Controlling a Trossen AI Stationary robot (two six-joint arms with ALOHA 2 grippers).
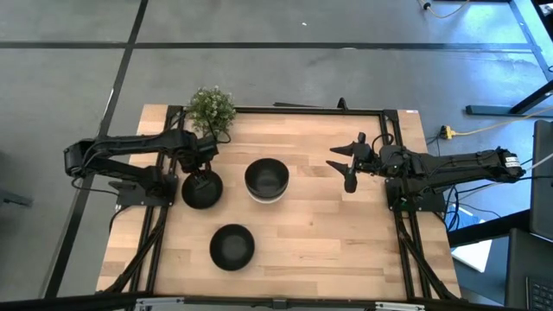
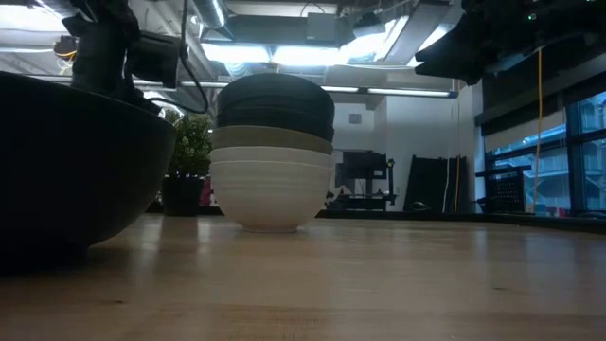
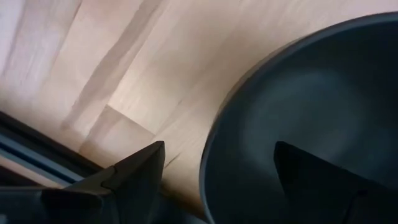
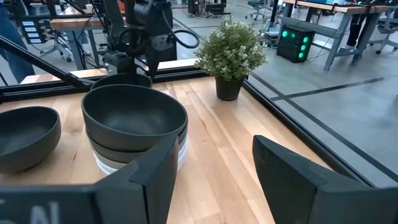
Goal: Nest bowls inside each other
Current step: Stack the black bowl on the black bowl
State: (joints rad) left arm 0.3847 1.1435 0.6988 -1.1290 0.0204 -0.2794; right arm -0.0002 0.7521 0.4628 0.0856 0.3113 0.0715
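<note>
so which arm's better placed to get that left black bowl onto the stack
Left. The left gripper already straddles the rim of that black bowl; the right gripper hangs open, beyond the nested stack.

Stack: you see nested bowls (image 4: 134, 127), black on top, white at the bottom, on the worktop (image 4: 217, 162).
Single bowl: a black bowl (image 4: 25, 137) sits just beside it.
Plant: potted plant (image 4: 230, 53) near the edge.
Right gripper (image 4: 214, 174): fingers spread apart, holding nothing.
</note>
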